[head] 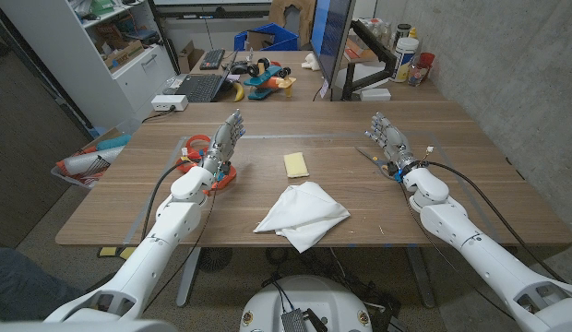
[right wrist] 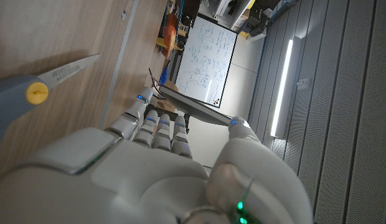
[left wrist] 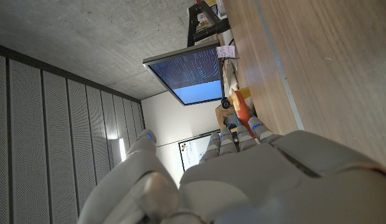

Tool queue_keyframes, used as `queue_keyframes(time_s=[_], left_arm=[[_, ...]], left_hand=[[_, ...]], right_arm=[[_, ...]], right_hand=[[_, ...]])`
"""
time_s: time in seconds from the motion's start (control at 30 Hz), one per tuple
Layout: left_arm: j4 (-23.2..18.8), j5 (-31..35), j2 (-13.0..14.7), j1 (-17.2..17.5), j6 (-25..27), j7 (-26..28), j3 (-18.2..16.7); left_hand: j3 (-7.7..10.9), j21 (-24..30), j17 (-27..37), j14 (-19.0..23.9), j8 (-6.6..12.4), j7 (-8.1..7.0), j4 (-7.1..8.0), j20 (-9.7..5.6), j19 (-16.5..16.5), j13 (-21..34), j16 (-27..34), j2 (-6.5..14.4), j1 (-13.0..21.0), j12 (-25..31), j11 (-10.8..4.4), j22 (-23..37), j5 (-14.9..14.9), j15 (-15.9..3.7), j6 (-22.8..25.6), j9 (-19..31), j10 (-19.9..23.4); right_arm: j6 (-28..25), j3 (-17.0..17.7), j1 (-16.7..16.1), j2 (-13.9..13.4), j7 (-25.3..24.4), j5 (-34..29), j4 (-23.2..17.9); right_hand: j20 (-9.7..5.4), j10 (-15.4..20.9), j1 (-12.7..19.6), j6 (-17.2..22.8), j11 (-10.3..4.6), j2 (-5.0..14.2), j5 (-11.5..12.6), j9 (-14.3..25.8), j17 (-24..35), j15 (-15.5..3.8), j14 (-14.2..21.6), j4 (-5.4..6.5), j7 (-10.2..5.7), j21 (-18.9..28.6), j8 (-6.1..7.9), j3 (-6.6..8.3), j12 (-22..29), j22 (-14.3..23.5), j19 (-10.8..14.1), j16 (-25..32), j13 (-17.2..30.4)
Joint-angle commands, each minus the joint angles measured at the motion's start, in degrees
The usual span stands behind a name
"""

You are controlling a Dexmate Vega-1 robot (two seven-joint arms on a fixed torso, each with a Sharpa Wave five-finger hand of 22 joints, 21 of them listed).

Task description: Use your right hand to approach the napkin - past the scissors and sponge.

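- Our right hand [head: 389, 140] stands empty, fingers apart, beside the scissors [head: 371, 157].
- We should sweep inward, clear of the blades and sponge [head: 296, 164], toward the napkin [head: 303, 214] at table centre-front.

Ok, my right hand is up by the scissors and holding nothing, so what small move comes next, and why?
Probably sweep the right hand toward the robot's left and back toward the near edge, to the napkin. The hand stands beside the scissors at the table's right, fingers up and empty, while the napkin lies crumpled at the near middle, with the yellow sponge just beyond it.
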Motion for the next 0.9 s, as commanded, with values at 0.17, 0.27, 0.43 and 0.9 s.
queue_keyframes(time_s=[0.17,0.27,0.43,0.9], left_arm=[[-1.70,3.64,-4.17,1.63,1.78,-2.89,-4.27],[-2.02,4.01,-4.23,1.71,2.16,-3.32,-4.40],[-3.14,5.75,-3.58,1.87,3.60,-3.04,-4.13],[-4.32,6.03,-3.82,2.38,3.88,-3.24,-4.73]], left_hand=[[0.30,-0.37,0.25,-0.05,0.50,0.46,-0.14,0.40,-0.51,0.01,0.39,0.32,0.46,0.52,-0.01,0.30,0.32,0.06,0.60,0.25,0.39],[0.30,-0.45,0.25,-0.02,0.49,0.46,-0.17,0.50,-0.43,-0.02,0.38,0.36,0.48,0.51,-0.17,0.30,0.31,0.05,0.66,0.25,0.39],[0.28,-0.58,0.24,0.18,0.49,0.44,-0.22,0.59,-0.33,-0.05,0.45,0.38,0.46,0.56,-0.19,0.30,0.28,-0.06,0.75,0.25,0.54],[0.20,-0.98,0.24,0.35,0.51,0.39,-0.36,0.72,-0.15,-0.13,0.45,0.42,0.43,0.59,-0.05,0.32,0.24,0.01,1.10,0.25,0.73]], right_arm=[[1.83,0.24,-1.52,-0.91,1.05,-0.30,-2.12],[2.52,0.28,-1.74,-1.08,1.59,-0.33,-2.34],[3.08,0.07,-1.94,-1.37,2.26,-0.63,-2.53],[5.90,-0.37,-2.86,-1.58,3.55,-1.63,-2.80]], right_hand=[[0.15,0.30,0.37,0.42,0.06,0.58,0.40,0.26,-0.02,0.24,0.55,-0.33,-0.06,-0.42,0.11,0.27,0.25,0.07,0.72,0.32,0.23],[0.15,0.30,0.33,0.48,0.17,0.50,0.38,0.25,-0.09,0.34,0.48,-0.38,-0.05,-0.51,0.11,0.19,0.22,0.07,0.77,0.28,0.23],[0.16,0.32,0.24,0.55,0.13,0.52,0.37,0.25,-0.17,0.34,0.46,-0.38,-0.13,-0.61,0.09,0.14,0.19,0.08,0.87,0.26,0.23],[0.16,0.62,0.12,0.91,-0.01,0.55,0.40,0.25,-0.43,0.30,0.62,-0.47,-0.40,-0.95,0.12,0.07,0.22,0.08,1.08,0.26,0.24]])
